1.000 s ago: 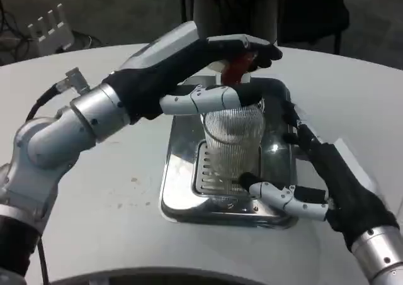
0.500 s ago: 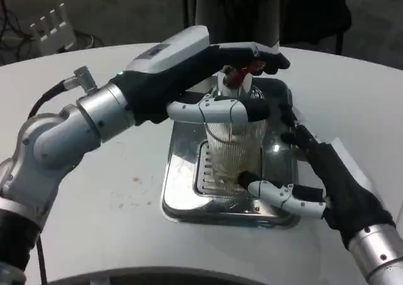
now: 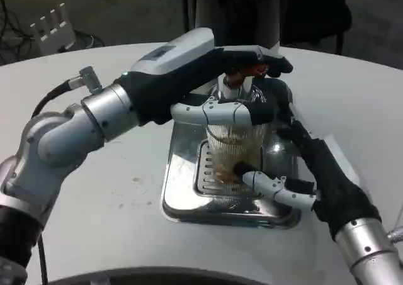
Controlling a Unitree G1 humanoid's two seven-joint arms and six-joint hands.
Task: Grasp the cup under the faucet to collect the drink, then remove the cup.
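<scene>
The right hand [image 3: 296,172], at lower right of the frame, closes in, still open, on the ribbed cup [image 3: 234,148], which stands on the metal drip tray [image 3: 182,190] at centre, under the faucet [image 3: 234,80], with brownish drink in it. The left hand [image 3: 214,87] rests on the red tap lever [image 3: 242,74] above; whether it is clenched I cannot tell. Lifting the cup before the tap closes would likely spill drink onto tray and surface [image 3: 107,203].

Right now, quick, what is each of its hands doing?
Left hand: fingers rest on the red faucet lever, holding nothing.
Right hand: open, closing in on the ribbed cup on the metal tray, not yet holding it.
</scene>
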